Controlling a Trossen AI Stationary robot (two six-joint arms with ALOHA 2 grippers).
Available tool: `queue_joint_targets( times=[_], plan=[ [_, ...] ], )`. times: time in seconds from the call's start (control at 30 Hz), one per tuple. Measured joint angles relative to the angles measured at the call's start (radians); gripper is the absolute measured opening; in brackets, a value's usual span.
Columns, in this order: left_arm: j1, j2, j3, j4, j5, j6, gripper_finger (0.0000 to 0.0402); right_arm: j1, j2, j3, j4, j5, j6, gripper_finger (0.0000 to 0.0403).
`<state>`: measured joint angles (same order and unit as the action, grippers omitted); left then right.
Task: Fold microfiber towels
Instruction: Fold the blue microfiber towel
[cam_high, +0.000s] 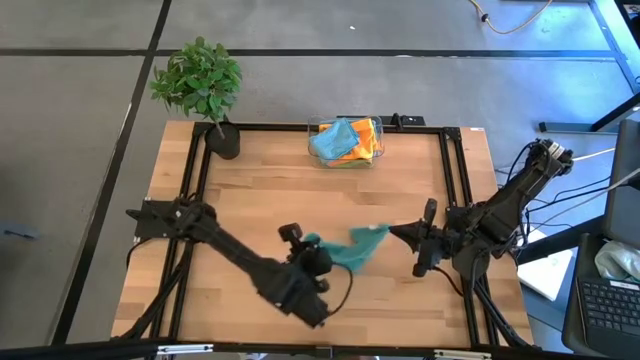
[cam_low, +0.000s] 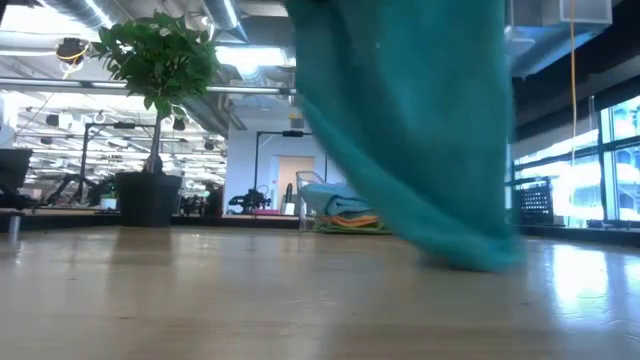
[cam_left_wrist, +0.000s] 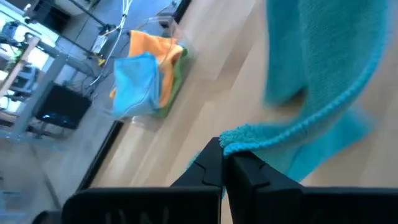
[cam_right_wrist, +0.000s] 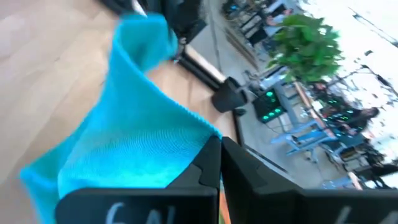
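High view had it all: one teal towel (cam_high: 352, 250), soft and looped like terry, was strung between the two dark arms over the middle of the table (cam_high: 250, 190). The left gripper (cam_high: 310, 243) was pinched shut on one edge of it, and the left wrist view showed the nubby hem caught right between the fingertips (cam_left_wrist: 214, 165). The right gripper (cam_high: 392, 233) was clamped on the opposite corner, jaws together, with the cloth fanning out from them in fine ribbed rows in the right wrist view. In the low view the towel hung as a broad drape, its bottom fold touching the wood.

The tabletop was pale butcher-block, smooth and slightly glossy, framed by black rails. At the back edge sat a clear plastic bin (cam_high: 345, 143) holding the other towels in a rumpled heap: one light blue cloth (cam_high: 333, 141) on top, one orange cloth (cam_high: 367, 138) beside it, and a sliver of lime green (cam_left_wrist: 173, 93) underneath. One potted plant (cam_high: 200, 85), leafy in a dark round pot, stood at the far left corner. Beyond the table lay an open workshop with ceiling ducts, bright windows and desks.
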<state>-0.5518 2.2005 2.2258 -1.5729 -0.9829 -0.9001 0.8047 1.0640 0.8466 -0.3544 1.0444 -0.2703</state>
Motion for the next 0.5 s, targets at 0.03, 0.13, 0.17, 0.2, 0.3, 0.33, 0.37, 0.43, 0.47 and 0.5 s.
queue_joint_targets(
  times=[0.03, 0.13, 0.17, 0.2, 0.3, 0.33, 0.37, 0.43, 0.47, 0.5],
  plan=[
    [-0.015, 0.0, 0.028, -0.005, 0.0, -0.004, 0.0, 0.0, -0.003, 0.0, 0.005, 0.016, -0.001, 0.001],
    [-0.055, -0.001, 0.096, 0.0, -0.003, 0.041, 0.0, 0.0, -0.007, 0.0, 0.03, 0.04, -0.002, 0.001],
    [-0.067, -0.001, 0.116, 0.002, -0.005, 0.052, 0.0, 0.0, -0.01, 0.0, 0.034, 0.029, -0.014, 0.001],
    [-0.078, -0.003, 0.131, 0.004, -0.01, 0.052, 0.0, 0.004, -0.012, 0.0, 0.046, 0.026, -0.031, 0.001],
    [-0.12, -0.008, 0.13, 0.003, -0.059, 0.024, 0.0, 0.048, -0.016, 0.0, 0.103, 0.157, -0.057, 0.0008],
    [-0.133, -0.008, 0.129, 0.002, -0.078, 0.016, 0.0, 0.062, -0.016, 0.0, 0.111, 0.218, -0.072, 0.0008],
    [-0.143, -0.008, 0.129, 0.002, -0.092, 0.016, 0.0, 0.068, -0.017, 0.0, 0.111, 0.246, -0.087, 0.0007],
    [-0.16, -0.009, 0.13, 0.002, -0.108, 0.017, 0.0, 0.062, -0.023, 0.001, 0.097, 0.216, -0.146, 0.0007],
    [-0.167, -0.009, 0.13, 0.002, -0.113, 0.017, 0.0, 0.06, -0.028, 0.0, 0.096, 0.201, -0.162, 0.0008],
    [-0.172, -0.009, 0.13, 0.003, -0.12, 0.016, 0.0, 0.059, -0.033, 0.0, 0.108, 0.202, -0.172, 0.001]
  ],
)
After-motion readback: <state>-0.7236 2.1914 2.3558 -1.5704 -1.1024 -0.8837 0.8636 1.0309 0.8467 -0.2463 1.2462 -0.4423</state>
